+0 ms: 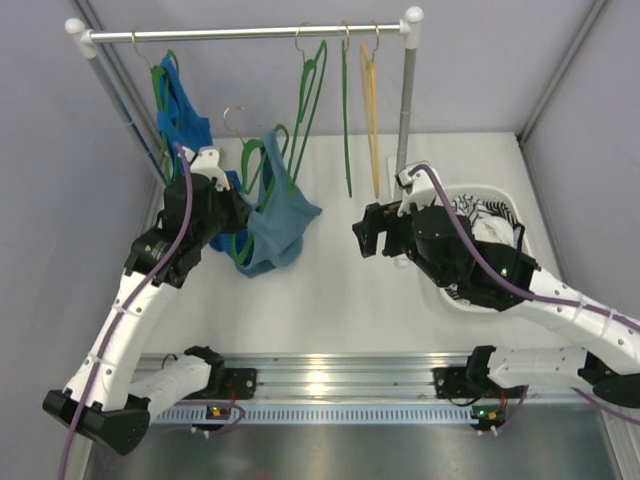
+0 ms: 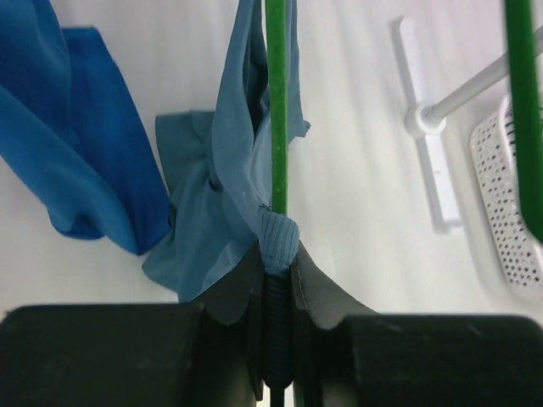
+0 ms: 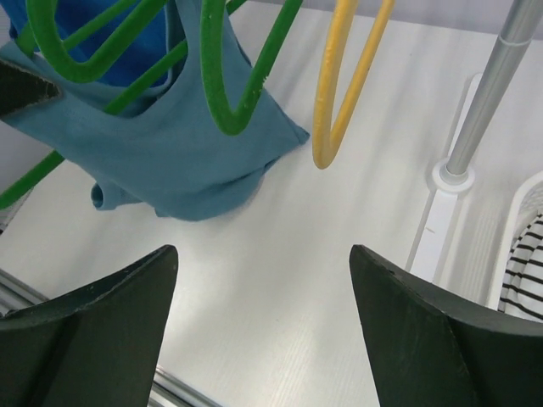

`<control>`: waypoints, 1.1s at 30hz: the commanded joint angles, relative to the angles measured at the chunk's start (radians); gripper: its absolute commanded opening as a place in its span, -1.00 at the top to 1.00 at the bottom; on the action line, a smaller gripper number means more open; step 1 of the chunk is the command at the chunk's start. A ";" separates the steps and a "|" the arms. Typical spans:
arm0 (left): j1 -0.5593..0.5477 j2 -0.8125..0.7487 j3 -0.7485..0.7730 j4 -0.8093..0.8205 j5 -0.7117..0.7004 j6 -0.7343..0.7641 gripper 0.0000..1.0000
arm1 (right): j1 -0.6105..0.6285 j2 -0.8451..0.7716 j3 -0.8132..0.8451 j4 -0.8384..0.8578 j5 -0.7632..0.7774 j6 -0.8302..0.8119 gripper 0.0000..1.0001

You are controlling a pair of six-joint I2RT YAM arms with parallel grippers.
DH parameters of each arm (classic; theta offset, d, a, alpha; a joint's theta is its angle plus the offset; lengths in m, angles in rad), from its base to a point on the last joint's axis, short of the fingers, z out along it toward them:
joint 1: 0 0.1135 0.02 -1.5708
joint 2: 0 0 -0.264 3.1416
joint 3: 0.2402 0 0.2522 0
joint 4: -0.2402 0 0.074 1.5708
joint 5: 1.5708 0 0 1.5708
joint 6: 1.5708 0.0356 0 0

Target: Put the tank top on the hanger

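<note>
Bare table (image 1: 340, 300) is noted between the arms. The right gripper (image 3: 263, 259) is held spread wide above it, beside the basket (image 1: 505, 200). The left gripper (image 2: 277, 284) is pinched on the hanger (image 2: 277, 102) and a strap of the tank top (image 2: 229, 170) (draped over that hanger), short of the rail (image 1: 250, 33).

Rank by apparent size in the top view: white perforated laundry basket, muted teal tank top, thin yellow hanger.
1. White perforated laundry basket, though partly hidden.
2. Muted teal tank top.
3. Thin yellow hanger.
</note>
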 commanded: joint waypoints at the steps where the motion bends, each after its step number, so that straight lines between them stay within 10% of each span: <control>1: 0.009 0.026 0.115 0.045 -0.019 0.029 1.00 | 0.000 -0.021 0.055 -0.014 -0.012 -0.025 -0.63; 33: 0.032 0.459 0.910 -0.226 -0.305 0.142 1.00 | -0.001 -0.096 0.039 0.015 -0.160 -0.181 -0.68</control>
